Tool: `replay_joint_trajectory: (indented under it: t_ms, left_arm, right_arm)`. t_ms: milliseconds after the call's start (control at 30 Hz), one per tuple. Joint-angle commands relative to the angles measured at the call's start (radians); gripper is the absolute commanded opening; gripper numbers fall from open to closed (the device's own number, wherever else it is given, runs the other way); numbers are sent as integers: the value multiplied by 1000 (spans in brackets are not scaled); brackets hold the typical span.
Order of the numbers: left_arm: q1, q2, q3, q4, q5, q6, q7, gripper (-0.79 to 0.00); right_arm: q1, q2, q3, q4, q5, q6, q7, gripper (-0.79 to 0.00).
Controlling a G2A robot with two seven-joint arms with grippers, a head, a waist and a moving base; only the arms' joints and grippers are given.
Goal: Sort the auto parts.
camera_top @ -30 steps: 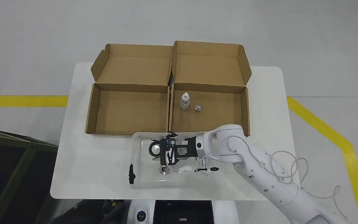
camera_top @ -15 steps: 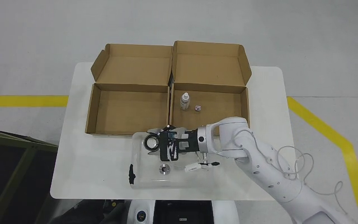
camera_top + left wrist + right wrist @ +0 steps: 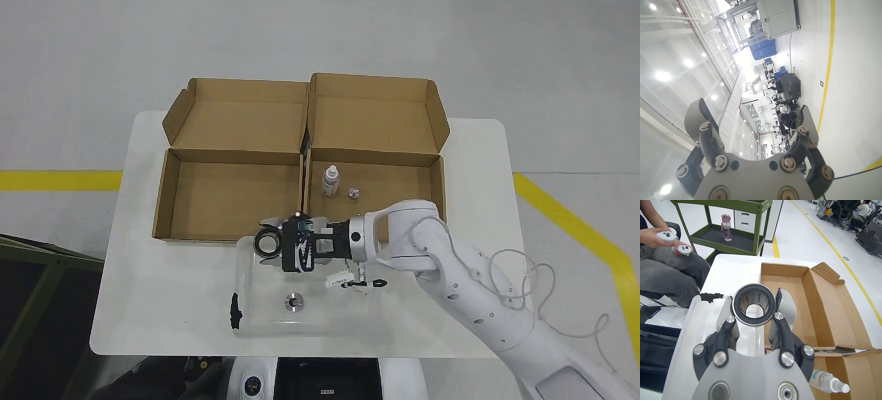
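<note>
The right pincer (image 3: 754,303) is closed on a short metal sleeve (image 3: 267,242) with a black ring at its end, one finger on each side of it. The sleeve is held above the far rim of the clear tray (image 3: 250,280), just beside the near wall of the left box (image 3: 230,200). In the tray lie a round metal part (image 3: 291,301) and a jagged black part (image 3: 233,311) at its near left corner; some small white and black bits (image 3: 350,283) hang from the arm. The right box (image 3: 437,200) sits side by side against the left box on the table (image 3: 130,290), both with lids folded back. In it are a spray bottle (image 3: 331,181) and, just beside that, a small metal piece (image 3: 352,193). The left pincer (image 3: 753,111) is spread wide, holding nothing, aimed roughly level across the hall
</note>
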Motion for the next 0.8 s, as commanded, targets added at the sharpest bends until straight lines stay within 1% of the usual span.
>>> replay_joint_trajectory:
  t_ms: [0,500,767]
  left_arm:
    - [0,0,0,0,0,0,0,0]
    - [0,0,0,0,0,0,0,0]
    - [0,0,0,0,0,0,0,0]
  right_arm:
    - [9,-5,-11,18,2,7,-5,-785]
    - [154,-74,-86,209,18,131,-29,-785]
    - [236,-120,-141,314,-21,183,-26,-785]
